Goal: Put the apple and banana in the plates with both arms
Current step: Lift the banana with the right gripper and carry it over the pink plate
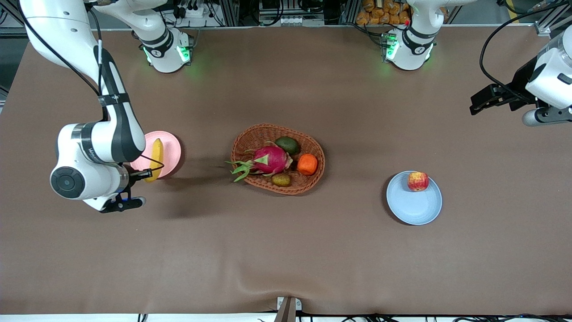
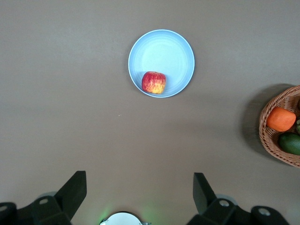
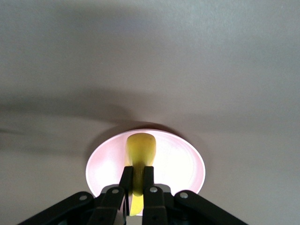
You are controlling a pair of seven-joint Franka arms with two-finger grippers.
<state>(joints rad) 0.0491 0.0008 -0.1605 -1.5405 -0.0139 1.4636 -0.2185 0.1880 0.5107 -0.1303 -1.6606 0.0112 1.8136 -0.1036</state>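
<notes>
The long yellow banana [image 3: 139, 161] is seen clamped in the right gripper [image 3: 136, 180] over the pale pink plate [image 3: 187, 161] from both the front and the right wrist; the left gripper [image 2: 139, 193], spread wide and empty, is held high over the table, the small red apple [image 2: 153, 82] lying on the light blue plate [image 2: 164, 49].

A robotics lab, plainly: two large white jointed arms [image 1: 111, 112] bolted by green-lit white bases [image 1: 167, 53] along one edge of a wide surface covered in plain brown cloth [image 1: 286, 250], with black cables [image 1: 496, 49] looping off the arms. Past that edge, aluminium framing [image 1: 232, 11], tangled wiring and a power strip [image 1: 192, 11], plus a stock of orange packets [image 1: 384, 13]. Laid out like test props, well apart: a pale pink round plate [image 1: 172, 150], an oval brown wicker basket [image 1: 250, 138] of fruit and a light blue round plate [image 1: 415, 208].
</notes>
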